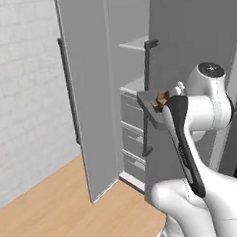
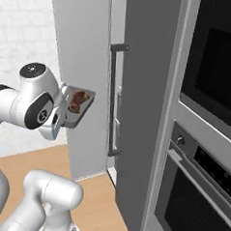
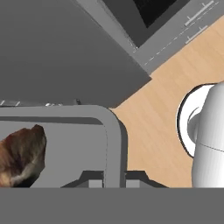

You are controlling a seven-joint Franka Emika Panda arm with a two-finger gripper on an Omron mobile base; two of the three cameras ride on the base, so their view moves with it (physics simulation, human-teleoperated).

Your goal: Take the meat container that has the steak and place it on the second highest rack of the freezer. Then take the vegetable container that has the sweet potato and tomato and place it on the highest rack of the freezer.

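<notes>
Hand view: tool [image 3: 114, 177] clamped tight on rim of flat grey meat tray [image 3: 114, 144], dark brown mottled steak [image 3: 19, 155] inside. I judge one-edge grip risks tilt, steak sliding out. Tray held high just outside tall grey freezer [image 1: 133, 89]; open door [image 1: 88, 92] and dark bar handle [image 1: 148, 98] crowd path to pale inner shelves [image 1: 134, 44].

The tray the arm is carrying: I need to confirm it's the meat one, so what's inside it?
The grey tray holds a brown mottled steak, lying on its floor. In the hand view the steak runs off the frame's left edge, so the tray's far side is unseen.
</notes>
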